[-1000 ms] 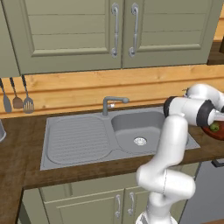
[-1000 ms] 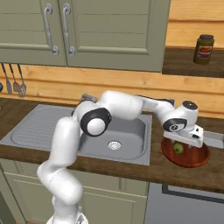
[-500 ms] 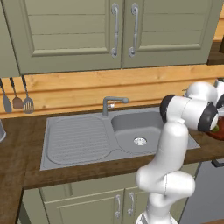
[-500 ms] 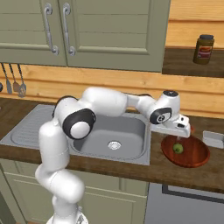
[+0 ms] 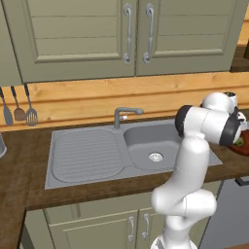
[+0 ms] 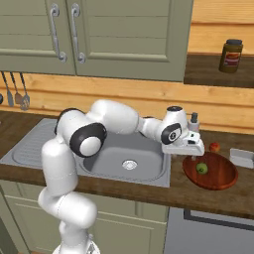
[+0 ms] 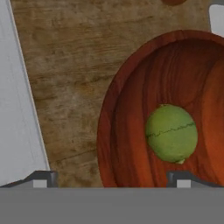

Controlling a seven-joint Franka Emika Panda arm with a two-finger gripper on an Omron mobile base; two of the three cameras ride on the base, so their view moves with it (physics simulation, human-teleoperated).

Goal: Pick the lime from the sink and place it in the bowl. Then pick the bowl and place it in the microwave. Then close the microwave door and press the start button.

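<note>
The lime (image 7: 171, 133) already lies inside the bowl (image 6: 220, 179), which stands on the wooden surface (image 7: 70, 83) just beside the sink (image 6: 149, 163). The bowl looks stiff, glossy and probably slippery; I would grip its near rim at 9 o'clock. The end effector (image 7: 113, 177) is empty with fingers spread wide, hovering above that rim, the arm stretched across the basin.

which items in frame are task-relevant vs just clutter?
Task-relevant:
lime, resting in the bowl
bowl, on the counter right of the sink
sink
claw, open at the bowl's near rim

Clutter:
jar on the shelf
hanging utensils
small red fruit behind the bowl
</note>
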